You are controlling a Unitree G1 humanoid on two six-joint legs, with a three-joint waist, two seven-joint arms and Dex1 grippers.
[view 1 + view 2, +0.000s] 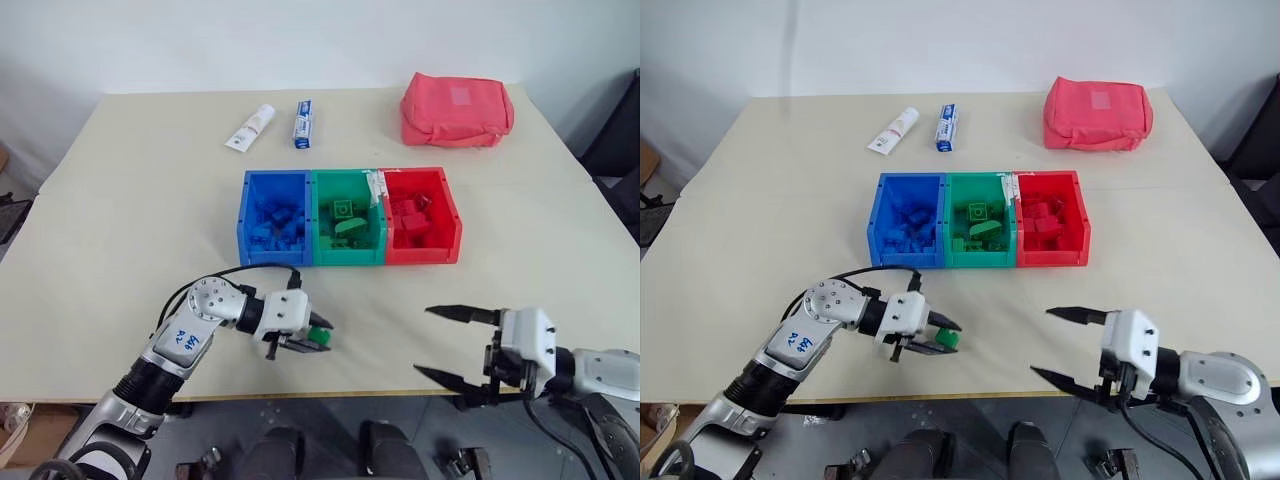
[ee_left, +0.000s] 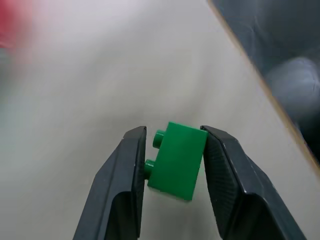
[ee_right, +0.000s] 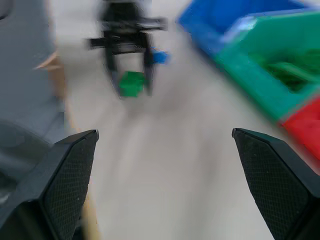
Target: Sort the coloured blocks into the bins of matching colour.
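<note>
My left gripper [image 1: 318, 338] is shut on a small green studded block [image 2: 176, 160], held between both fingers just above the table near its front edge. The same block [image 3: 131, 83] also shows in the right wrist view, clamped in that gripper. Further back stand the three joined bins: blue [image 1: 243, 215], green [image 1: 347, 258] and red [image 1: 455, 225], each holding blocks of its own colour. My right gripper [image 1: 424, 341] hovers at the front right of the table, open wide with nothing between its fingers.
A red fabric pouch [image 1: 456, 108] lies at the back right. A white tube [image 1: 250, 128] and a blue-and-white tube [image 1: 303, 123] lie at the back centre. The table's front edge [image 1: 350, 398] runs just below both grippers.
</note>
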